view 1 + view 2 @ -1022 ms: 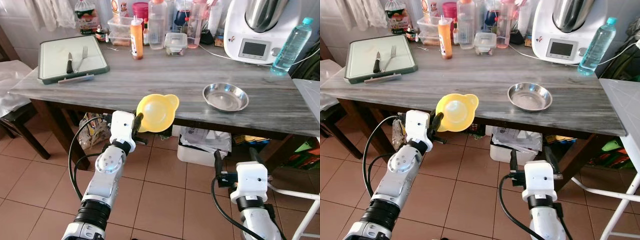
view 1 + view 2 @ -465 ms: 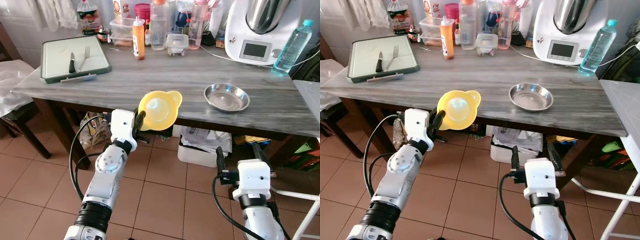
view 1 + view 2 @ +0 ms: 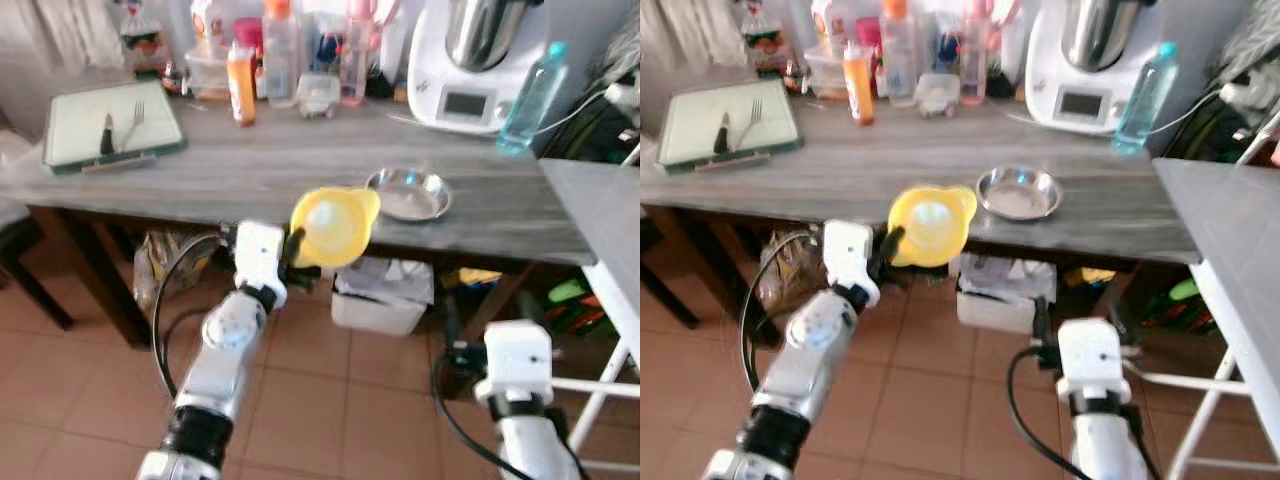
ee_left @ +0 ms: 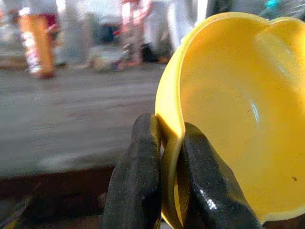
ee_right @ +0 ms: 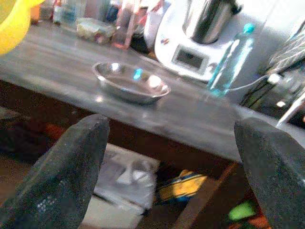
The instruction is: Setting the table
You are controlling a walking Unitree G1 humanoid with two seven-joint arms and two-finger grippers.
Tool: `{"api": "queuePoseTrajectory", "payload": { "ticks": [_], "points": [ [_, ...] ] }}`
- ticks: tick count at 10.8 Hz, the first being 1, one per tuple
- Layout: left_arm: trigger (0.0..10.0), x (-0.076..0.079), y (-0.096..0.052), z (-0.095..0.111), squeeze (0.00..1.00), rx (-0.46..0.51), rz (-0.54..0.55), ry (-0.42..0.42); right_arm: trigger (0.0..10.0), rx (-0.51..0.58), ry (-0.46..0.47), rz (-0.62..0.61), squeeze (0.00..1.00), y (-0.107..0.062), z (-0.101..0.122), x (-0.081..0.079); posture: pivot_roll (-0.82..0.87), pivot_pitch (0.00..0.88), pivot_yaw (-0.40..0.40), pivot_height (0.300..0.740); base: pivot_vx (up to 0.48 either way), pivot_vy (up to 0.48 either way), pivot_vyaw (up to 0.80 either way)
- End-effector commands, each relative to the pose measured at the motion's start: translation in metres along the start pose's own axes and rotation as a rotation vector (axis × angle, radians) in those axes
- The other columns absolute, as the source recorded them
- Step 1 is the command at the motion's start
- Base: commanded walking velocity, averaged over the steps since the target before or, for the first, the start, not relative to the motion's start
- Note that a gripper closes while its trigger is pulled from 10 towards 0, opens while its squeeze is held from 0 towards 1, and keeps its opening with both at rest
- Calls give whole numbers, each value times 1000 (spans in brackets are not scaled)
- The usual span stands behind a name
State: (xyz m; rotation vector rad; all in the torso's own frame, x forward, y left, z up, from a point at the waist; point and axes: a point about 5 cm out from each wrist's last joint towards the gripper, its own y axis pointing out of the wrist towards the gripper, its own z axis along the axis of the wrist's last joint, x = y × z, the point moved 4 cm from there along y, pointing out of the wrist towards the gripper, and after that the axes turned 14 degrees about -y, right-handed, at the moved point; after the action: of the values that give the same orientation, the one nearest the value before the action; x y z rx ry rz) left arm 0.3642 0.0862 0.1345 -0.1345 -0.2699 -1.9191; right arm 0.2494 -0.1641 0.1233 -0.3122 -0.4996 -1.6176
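A yellow bowl (image 3: 334,226) is gripped by the left gripper (image 3: 296,246), its rim pinched between the two black fingers (image 4: 143,176), as is seen plainly from the left wrist. The bowl is held tilted in the air at the near edge of the grey wooden table (image 3: 250,165), just left of a steel dish (image 3: 408,193) that rests on the tabletop near that same edge. The bowl is not resting on the table.

The right gripper (image 5: 171,157) is held above table height and to the right, with its fingers spread wide apart and nothing between them; the steel dish is seen beyond it in the right wrist view.

On the far left of the table a green-edged tray (image 3: 108,127) lies flat, with a knife (image 3: 105,133) and a fork (image 3: 132,120) on it side by side. Along the far edge a row of bottles and containers is set (the head views are somewhat blurred), among them an orange sauce bottle (image 3: 240,83). To the far right of these stand a white kitchen machine (image 3: 470,62) and a clear blue water bottle (image 3: 530,96).
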Motion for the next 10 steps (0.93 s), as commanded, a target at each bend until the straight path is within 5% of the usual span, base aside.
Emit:
{"api": "queuePoseTrajectory", "payload": {
  "ticks": [1, 10],
  "points": [
    [10000, -2, 1, 5, 0, 12, 8, 8, 10000, 7, -10, -9, 0, 0, 2, 4, 57, 61, -28, 740, 0, -386, 0],
    [10000, -4, 5, 9, 0, 22, 1, 6, 10000, 16, -49, -80, 0, 1, 7, 21, 48, 57, -25, 740, 0, -42, 0]
  ]
}}
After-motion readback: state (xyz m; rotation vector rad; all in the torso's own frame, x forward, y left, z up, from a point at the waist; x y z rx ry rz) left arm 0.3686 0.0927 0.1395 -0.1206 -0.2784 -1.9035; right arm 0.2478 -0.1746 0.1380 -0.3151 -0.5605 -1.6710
